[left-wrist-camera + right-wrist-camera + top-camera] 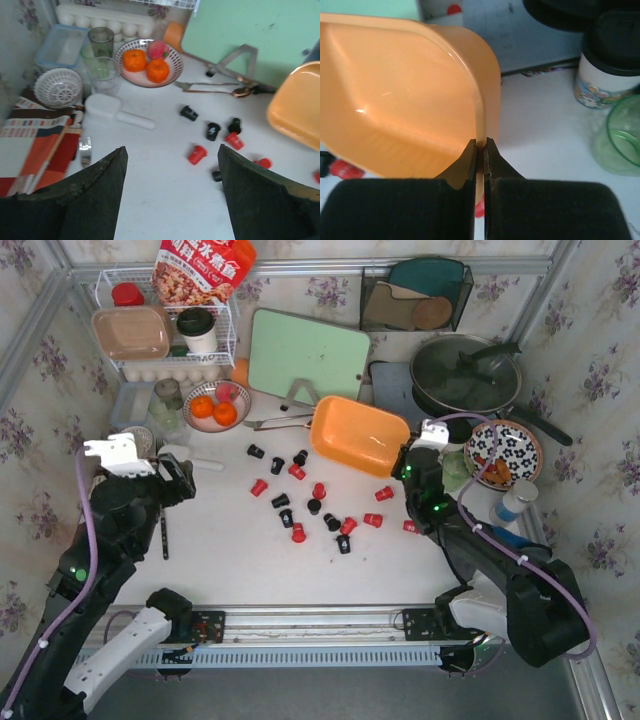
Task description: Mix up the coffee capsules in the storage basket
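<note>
The right gripper (408, 468) was pressed together on the storage basket (358, 435), its 2 fingers pinching the thin rim at the basket's right near corner. In the right wrist view the right gripper (480, 145) had the orange rim running straight in between its pads, and the storage basket (395, 90) stood tipped, its smooth inside turned toward the camera. Whether its lower edge touched the table could not be told.

The coffee capsules (313, 506), red and black, lay scattered on the white table outside the basket, to its left and on its near side, a few just beside its near edge. The left gripper (185, 472) hung well to the left of the basket with its jaws spread wide and nothing between them. In its wrist view the left gripper (171, 152) framed some coffee capsules (197, 154) on the table. A green cutting board (308, 358) leaned just behind the basket, and a bowl with 2 oranges (216, 408) sat farther to its left.
</note>
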